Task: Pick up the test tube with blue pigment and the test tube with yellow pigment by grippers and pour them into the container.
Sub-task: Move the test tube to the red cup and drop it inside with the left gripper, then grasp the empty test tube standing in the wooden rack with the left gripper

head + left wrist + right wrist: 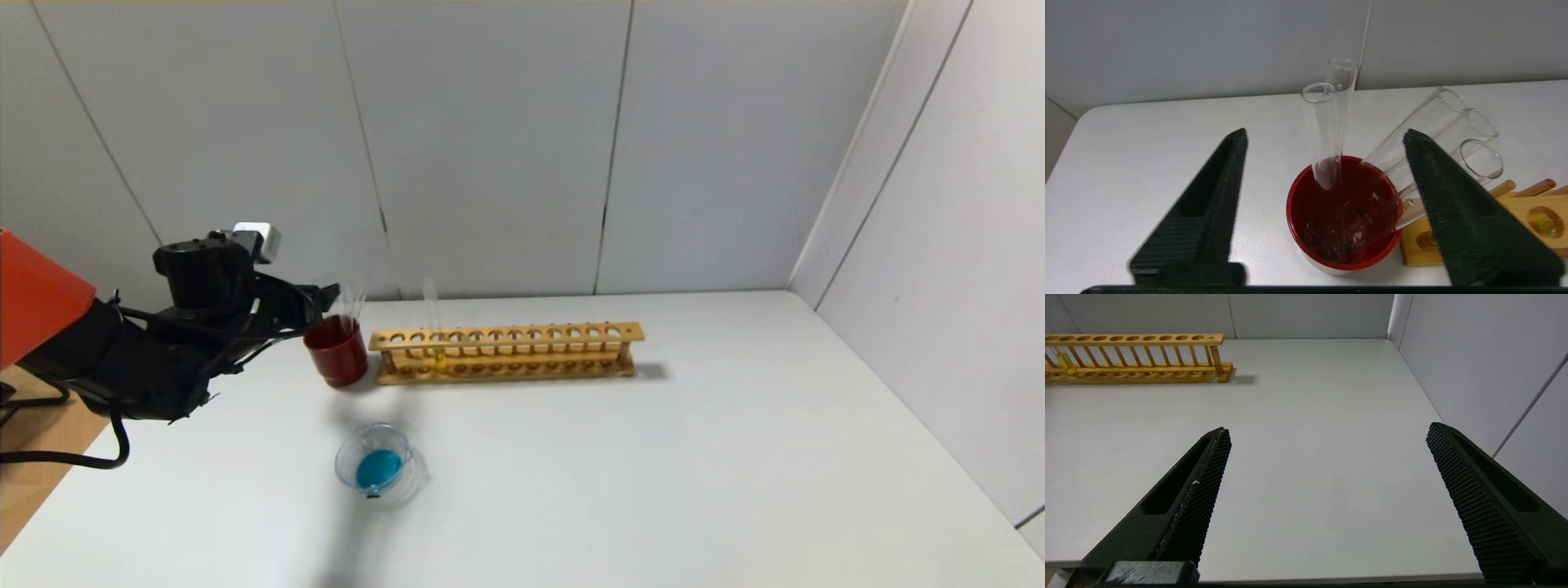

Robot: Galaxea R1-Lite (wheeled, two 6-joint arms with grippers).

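Head view: left gripper (pixel 326 296) beside red cup (pixel 336 351) near counter's far left edge, container (pixel 377 467) holding blue toward near left; left wrist: fingers spread around cup's empty tubes (pixel 1329 130); right wrist: right gripper (pixel 1327 435) spread, yellow-pigment tube (pixel 1064 361) racked far-left.

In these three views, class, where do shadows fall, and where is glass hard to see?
Head view: rack shadow at its right end; dish shadow stretches toward the camera. Left wrist view: clear tubes fade against the wall. Right wrist view: rack shadow again.
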